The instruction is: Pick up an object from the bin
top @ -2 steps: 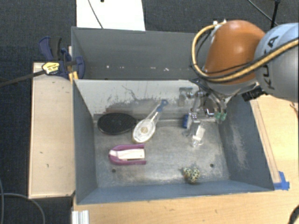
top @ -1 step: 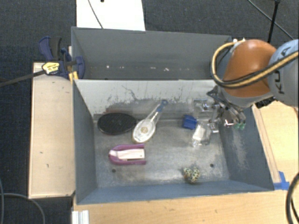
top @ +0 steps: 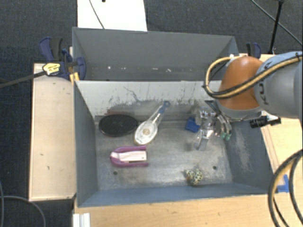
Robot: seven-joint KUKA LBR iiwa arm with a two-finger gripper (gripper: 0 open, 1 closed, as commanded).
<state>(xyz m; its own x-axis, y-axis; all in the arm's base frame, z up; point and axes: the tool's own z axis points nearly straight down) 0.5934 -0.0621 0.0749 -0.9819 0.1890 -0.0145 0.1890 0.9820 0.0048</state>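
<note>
jaws sit low at the right of the bin (top: 142, 56), just beside a small blue thing (top: 191, 126), can't tell if they're clenched or released

Vantage: above the bin (top: 87, 141), offset toward its near side.
Facing: downward, tilted toward the far wall (top: 156, 56).
Closeness: whole bin in frame.

The arm (top: 284, 82) reaches in from the right, its orange-capped wrist (top: 239, 86) pointing steeply downward.
</note>
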